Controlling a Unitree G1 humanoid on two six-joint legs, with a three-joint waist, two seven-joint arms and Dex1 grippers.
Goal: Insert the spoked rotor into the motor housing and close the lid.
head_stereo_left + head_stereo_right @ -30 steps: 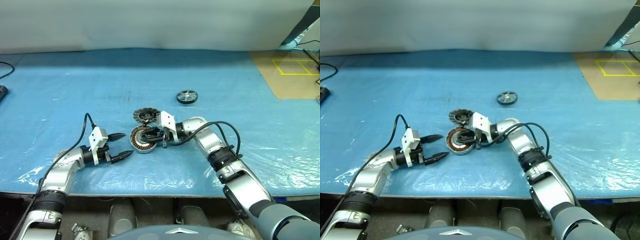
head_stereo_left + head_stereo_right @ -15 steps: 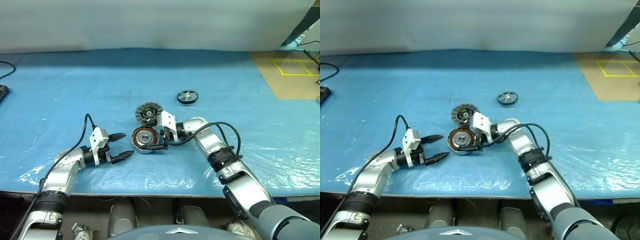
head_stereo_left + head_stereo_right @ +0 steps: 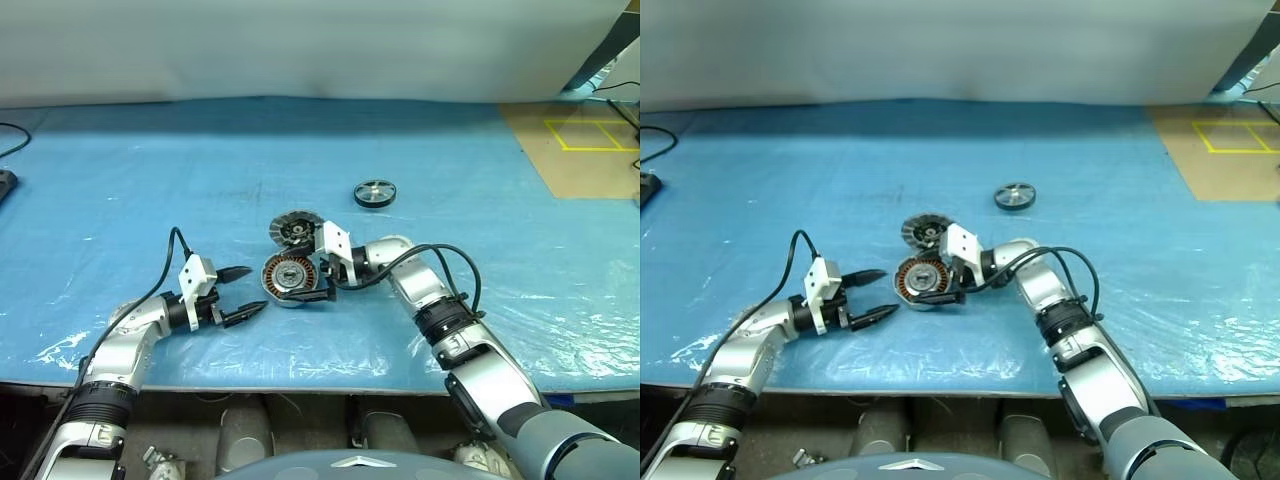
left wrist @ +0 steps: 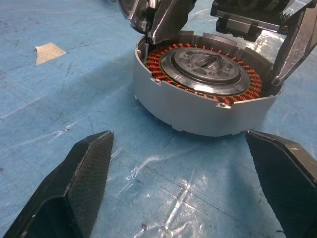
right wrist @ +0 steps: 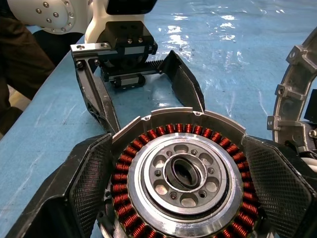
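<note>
Since a second earlier, my right gripper (image 3: 305, 282) had opened from across the motor housing (image 3: 289, 277); its jaws flanked the rim. Lid (image 3: 295, 228) stood open behind it. Spoked rotor (image 3: 374, 193) lay apart, toward the tabletop's (image 3: 120, 200) far edge. Left gripper (image 3: 248, 290) open, empty.

There was one housing (image 3: 290, 277) on the blue sheet (image 3: 120, 190), with one ring of copper windings (image 5: 130, 208) and one hub (image 5: 181, 174) inside it. One lid (image 3: 294, 229) stood at its 12 o'clock, and one rotor (image 3: 374, 193) lay at about 2 o'clock, well apart. Two grippers were counted, a left gripper (image 3: 243, 292) at the housing's 8 o'clock and a right gripper (image 3: 305, 272) at its 3 o'clock, each with two black fingers.
</note>
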